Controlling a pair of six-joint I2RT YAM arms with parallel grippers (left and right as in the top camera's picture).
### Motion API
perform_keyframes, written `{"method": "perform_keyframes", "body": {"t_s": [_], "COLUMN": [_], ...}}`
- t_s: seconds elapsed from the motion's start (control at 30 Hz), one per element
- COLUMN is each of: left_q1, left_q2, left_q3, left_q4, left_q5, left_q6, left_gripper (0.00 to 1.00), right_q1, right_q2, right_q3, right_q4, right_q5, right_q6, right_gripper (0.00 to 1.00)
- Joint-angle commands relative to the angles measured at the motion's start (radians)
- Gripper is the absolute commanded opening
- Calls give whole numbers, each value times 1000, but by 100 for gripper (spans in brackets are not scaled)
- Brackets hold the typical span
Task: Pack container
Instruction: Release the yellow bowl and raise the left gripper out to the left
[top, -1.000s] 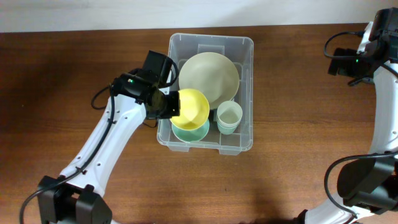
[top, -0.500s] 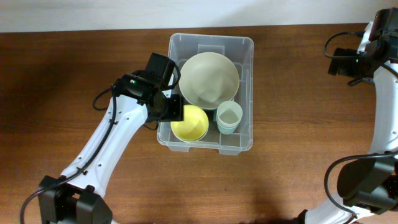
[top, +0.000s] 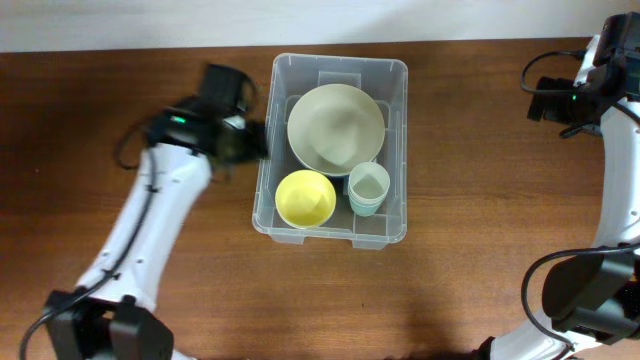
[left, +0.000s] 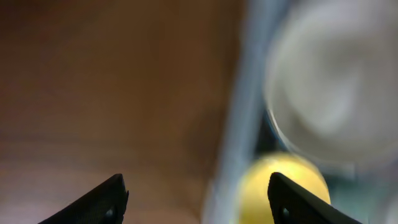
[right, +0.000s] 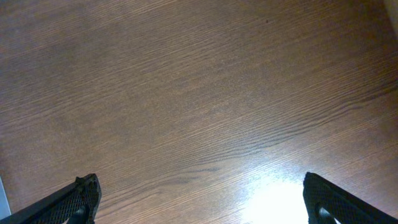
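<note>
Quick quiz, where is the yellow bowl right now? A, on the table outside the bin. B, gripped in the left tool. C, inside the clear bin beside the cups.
C: overhead, the yellow bowl sits inside the container next to the cups, and the left tool is open and holds nothing.

No readable text, labels, brand marks, numbers or signs anywhere: none on clear bin (top: 395, 75), bowls, cups, tabletop (top: 480, 150) or robot arms. Left wrist view blurred.
</note>
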Motion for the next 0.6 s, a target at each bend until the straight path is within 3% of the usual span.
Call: {"method": "perform_keyframes", "body": {"t_s": [0.0, 0.03, 0.13, 0.3, 0.57], "left_q1": [124, 152, 241, 325, 335], "left_q2": [0, 0, 0, 0, 0], "left_q3": [43, 43, 42, 42, 42], "left_q4": [44, 59, 89, 80, 80], "left_q5": [-48, -48, -47, -47, -48], "left_q6": [-3, -3, -3, -3, -3], "left_gripper": [75, 76, 98, 99, 100], "right_q1": [-5, -5, -5, -5, -5], "right_q2": [-13, -13, -13, -13, -13], "right_q3": [14, 14, 14, 14, 14], "right_q4": [-1, 0, 0, 0, -1], "right_q5": [-6, -5, -5, -6, -5], "right_q6": [11, 11, 11, 11, 11], "right_gripper": [99, 99, 99, 99, 99]}}
